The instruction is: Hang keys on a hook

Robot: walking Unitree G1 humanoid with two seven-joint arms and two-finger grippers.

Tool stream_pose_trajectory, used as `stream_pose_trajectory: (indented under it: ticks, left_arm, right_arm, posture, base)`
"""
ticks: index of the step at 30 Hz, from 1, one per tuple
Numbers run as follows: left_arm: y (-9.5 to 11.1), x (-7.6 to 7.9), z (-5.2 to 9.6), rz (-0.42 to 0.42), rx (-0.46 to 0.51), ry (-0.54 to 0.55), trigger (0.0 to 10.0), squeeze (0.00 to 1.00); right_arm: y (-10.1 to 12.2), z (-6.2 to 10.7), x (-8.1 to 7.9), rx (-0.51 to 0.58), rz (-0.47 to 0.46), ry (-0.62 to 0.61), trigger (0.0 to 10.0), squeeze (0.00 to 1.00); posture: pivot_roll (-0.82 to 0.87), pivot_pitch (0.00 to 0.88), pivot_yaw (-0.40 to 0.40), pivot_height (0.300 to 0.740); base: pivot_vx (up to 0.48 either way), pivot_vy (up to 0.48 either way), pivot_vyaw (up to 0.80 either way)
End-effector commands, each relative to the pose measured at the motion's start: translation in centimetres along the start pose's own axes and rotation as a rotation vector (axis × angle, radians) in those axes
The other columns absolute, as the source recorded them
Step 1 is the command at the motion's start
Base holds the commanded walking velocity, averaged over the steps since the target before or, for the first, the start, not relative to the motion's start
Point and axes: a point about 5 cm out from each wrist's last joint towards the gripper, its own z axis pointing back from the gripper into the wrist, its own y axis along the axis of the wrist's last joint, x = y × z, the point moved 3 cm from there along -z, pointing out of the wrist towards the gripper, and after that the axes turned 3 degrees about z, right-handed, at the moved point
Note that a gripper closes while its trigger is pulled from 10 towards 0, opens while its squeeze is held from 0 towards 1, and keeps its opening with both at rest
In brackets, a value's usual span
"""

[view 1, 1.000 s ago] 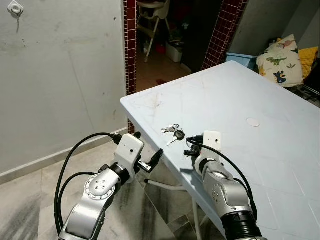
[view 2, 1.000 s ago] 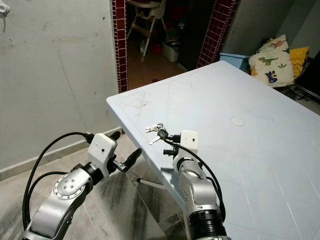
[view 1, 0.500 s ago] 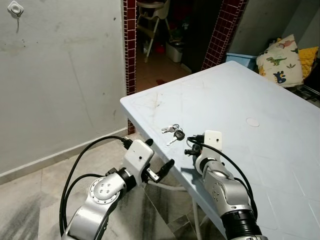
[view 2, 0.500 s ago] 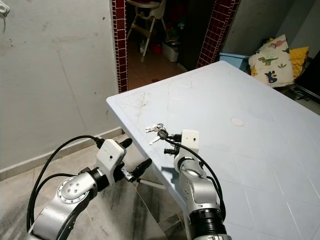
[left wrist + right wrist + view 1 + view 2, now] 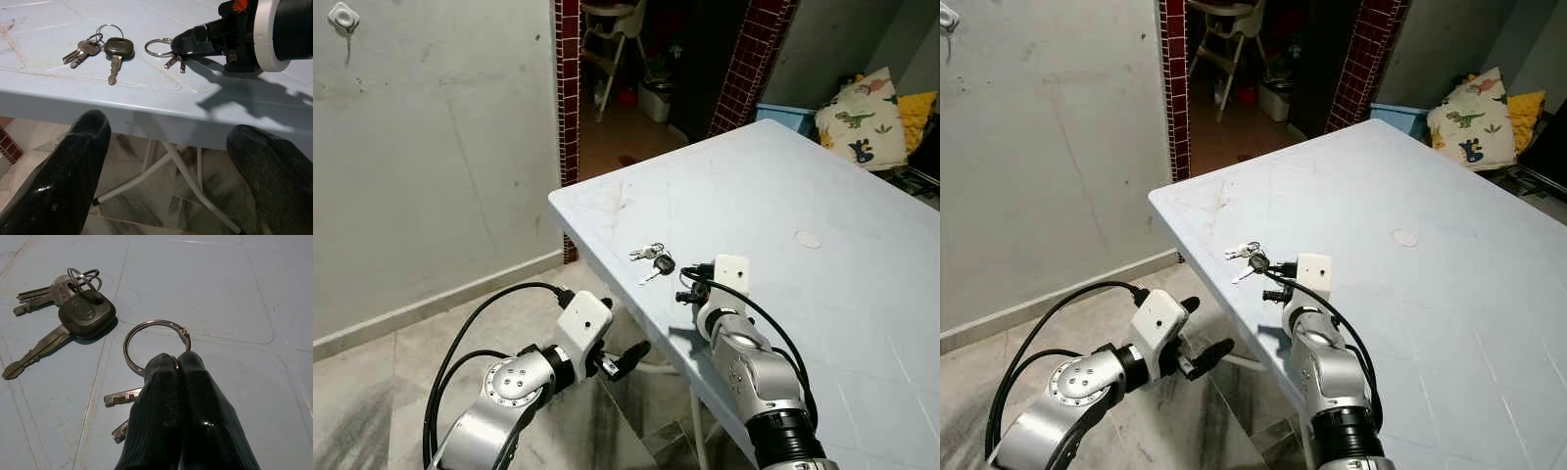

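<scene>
Pinching a key ring (image 5: 155, 343) on the table (image 5: 822, 176) with my right gripper (image 5: 177, 363), fingertips clenched on its near edge, I risk it slipping free when lifted. Spare keys (image 5: 68, 313) lie beside; my left gripper (image 5: 1203, 354) hangs open below the edge.

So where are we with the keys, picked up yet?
Grasp looks done: the right gripper is shut on a key ring with two small keys, still low over the table. A second bunch with a black-headed key lies untouched beside it. The left gripper is open below the table edge. Left: lift and carry to the wall hook.
</scene>
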Motion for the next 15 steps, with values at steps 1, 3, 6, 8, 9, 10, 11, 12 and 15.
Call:
stream_pose_trajectory:
  ticks: [1, 3, 6, 8, 9, 10, 11, 12, 15]
  left_arm:
    - [0.7, 0.3, -0.1, -0.016, 0.019, -0.014, 10.0, 0.0]
    - [0.9, 0.0, -0.1, -0.023, 0.028, 0.0, 10.0, 0.0]
    - [1.3, -0.6, -0.1, -0.031, 0.047, 0.04, 10.0, 0.0]
    - [1.8, -1.0, -0.3, -0.031, 0.073, 0.072, 10.0, 0.0]
    - [1.8, -1.0, -0.3, -0.031, 0.073, 0.072, 10.0, 0.0]
    - [2.1, -1.2, -0.3, -0.034, 0.086, 0.085, 10.0, 0.0]
    - [2.1, -1.2, -0.3, -0.034, 0.09, 0.09, 10.0, 0.0]
    - [2.2, -1.2, -0.4, -0.034, 0.093, 0.093, 10.0, 0.0]
    - [2.5, -1.6, -0.4, -0.038, 0.108, 0.111, 10.0, 0.0]
  right_arm:
    - [-0.2, -0.2, 0.6, -0.014, -0.008, -0.018, 0.0, 0.0]
    - [0.8, -0.1, 0.2, 0.027, -0.033, 0.021, 0.0, 0.0]
    - [3.4, 0.4, -0.5, 0.148, -0.056, 0.089, 0.0, 0.0]
    - [6.3, 1.2, -0.4, 0.278, -0.065, 0.122, 0.0, 0.0]
    - [6.3, 1.2, -0.4, 0.278, -0.065, 0.122, 0.0, 0.0]
    - [7.7, 1.7, 0.1, 0.338, -0.075, 0.123, 0.0, 0.0]
    - [8.0, 1.9, 0.2, 0.353, -0.08, 0.124, 0.0, 0.0]
    - [8.5, 2.1, 0.4, 0.373, -0.08, 0.123, 0.0, 0.0]
    - [9.7, 2.7, 0.9, 0.425, -0.069, 0.135, 0.0, 0.0]
  posture:
    - [0.17, 0.0, -0.088, 0.74]
    - [0.17, 0.0, -0.089, 0.74]
    - [0.17, 0.0, -0.091, 0.74]
    - [0.17, 0.0, -0.091, 0.74]
    - [0.17, 0.0, -0.091, 0.74]
    - [0.17, 0.0, -0.092, 0.74]
    - [0.17, 0.0, -0.092, 0.74]
    - [0.17, 0.0, -0.091, 0.74]
    - [0.16, 0.0, -0.09, 0.74]
  base:
    - [0.0, 0.0, 0.0]
    - [0.0, 0.0, 0.0]
    - [0.0, 0.0, 0.0]
    - [0.0, 0.0, 0.0]
    - [0.0, 0.0, 0.0]
    - [0.0, 0.0, 0.0]
    - [0.0, 0.0, 0.0]
    - [0.0, 0.0, 0.0]
    - [0.0, 0.0, 0.0]
